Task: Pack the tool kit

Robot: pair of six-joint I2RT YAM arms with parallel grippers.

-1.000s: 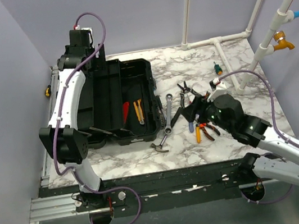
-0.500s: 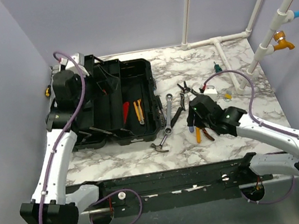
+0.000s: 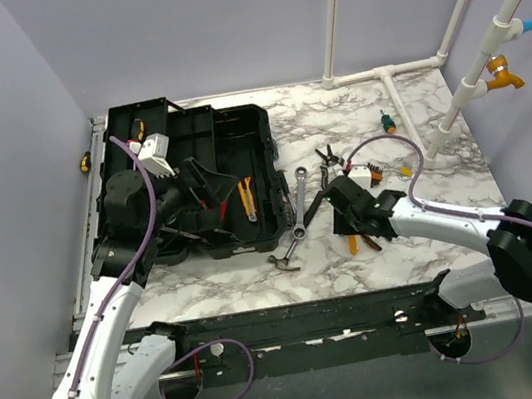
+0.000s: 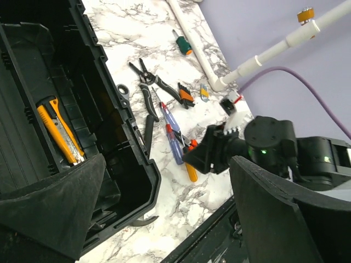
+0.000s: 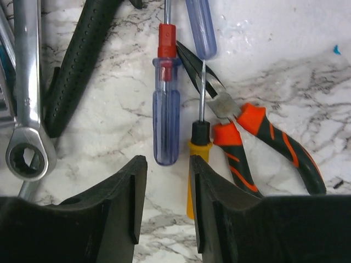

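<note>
Near the front edge, we see the right gripper (image 5: 167,161), its fingers narrowly parted and pinching nothing, low over the blue-handled screwdriver (image 5: 166,126) and the yellow-handled screwdriver (image 5: 198,147) on the marble table (image 3: 418,135). Farther back at left, the left gripper (image 4: 167,164), spread wide, hovers above the open toolbox (image 3: 235,128).

The bench (image 3: 333,108) is white marble with grey veins. The toolbox (image 3: 245,132) is black. Beside it, the pliers (image 5: 241,148) are orange and black.

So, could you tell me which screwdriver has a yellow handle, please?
The screwdriver beside the orange pliers, at the right hand's finger; neighbouring screwdrivers have blue handles.
</note>
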